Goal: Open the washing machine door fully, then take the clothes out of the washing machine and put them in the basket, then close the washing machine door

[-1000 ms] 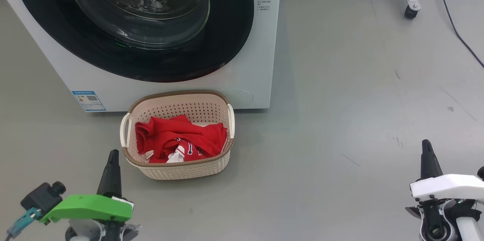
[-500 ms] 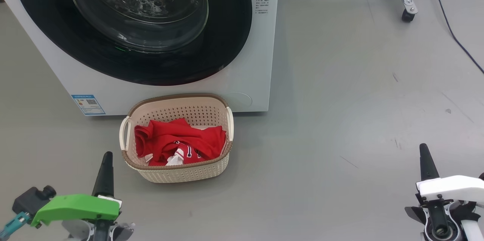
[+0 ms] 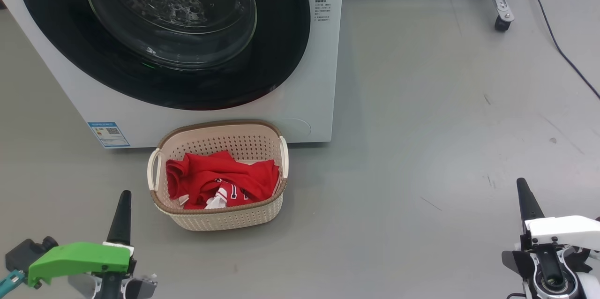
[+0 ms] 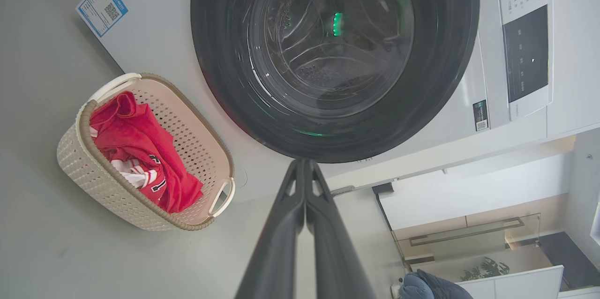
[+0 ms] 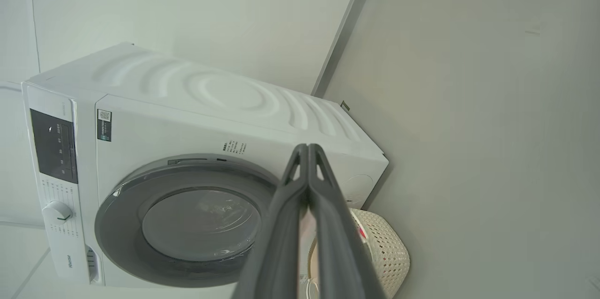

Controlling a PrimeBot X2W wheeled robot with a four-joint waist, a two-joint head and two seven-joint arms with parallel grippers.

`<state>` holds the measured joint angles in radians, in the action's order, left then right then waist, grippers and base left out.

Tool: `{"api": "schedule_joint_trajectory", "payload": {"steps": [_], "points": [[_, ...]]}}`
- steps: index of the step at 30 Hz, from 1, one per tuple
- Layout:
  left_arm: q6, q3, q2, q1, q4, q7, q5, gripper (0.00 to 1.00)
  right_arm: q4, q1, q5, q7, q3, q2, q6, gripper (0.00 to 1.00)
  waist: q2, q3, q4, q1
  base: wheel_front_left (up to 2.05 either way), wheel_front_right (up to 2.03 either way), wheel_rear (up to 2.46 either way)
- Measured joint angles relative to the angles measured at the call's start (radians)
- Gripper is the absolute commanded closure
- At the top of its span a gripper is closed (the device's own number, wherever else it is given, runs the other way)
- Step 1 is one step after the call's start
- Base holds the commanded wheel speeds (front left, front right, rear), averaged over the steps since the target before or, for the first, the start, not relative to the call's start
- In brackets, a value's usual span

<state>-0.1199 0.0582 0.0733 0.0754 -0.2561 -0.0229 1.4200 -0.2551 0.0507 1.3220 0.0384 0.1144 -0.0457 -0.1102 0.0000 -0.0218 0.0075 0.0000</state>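
The washing machine [image 3: 323, 78] stands at the upper left with the washing machine door [image 3: 281, 55] lying flat against its front, black rim around the glass bowl. On the floor before it sits the basket [image 3: 215, 125], and the red clothes [image 3: 220, 179] lie inside. My left gripper [image 3: 125, 194] is shut and empty, low at the left, apart from the basket. At the lower right my right gripper [image 3: 520, 183] is also shut and empty. In the left wrist view the left gripper [image 4: 304, 163] points at the door [image 4: 450, 55], with the basket [image 4: 75, 149] and clothes [image 4: 136, 135] to its left. The right gripper [image 5: 308, 147] shows the machine [image 5: 211, 102] beyond it.
A metal frame leg on a caster [image 3: 501, 8] stands at the upper right, with a black cable [image 3: 558, 41] trailing over the grey floor beside it. A blue label [image 3: 108, 134] marks the machine's lower left front. The control panel [image 4: 527, 55] lies beside the door.
The whole head picture has slid a little down and left, so the camera moved. The left gripper has drifted slightly left and lower in view. Both grippers stay shut.
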Motion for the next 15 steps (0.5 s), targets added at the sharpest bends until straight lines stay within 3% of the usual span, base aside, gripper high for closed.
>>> {"api": "schedule_joint_trajectory", "payload": {"steps": [15], "points": [[0.0,-0.03,0.009,0.0,-0.005,0.041,0.179,1.0,-0.014,0.003,0.188,0.049,0.016,0.006,-0.003,1.0,0.0,0.013,-0.005,0.0,0.0,0.0,0.0]]}}
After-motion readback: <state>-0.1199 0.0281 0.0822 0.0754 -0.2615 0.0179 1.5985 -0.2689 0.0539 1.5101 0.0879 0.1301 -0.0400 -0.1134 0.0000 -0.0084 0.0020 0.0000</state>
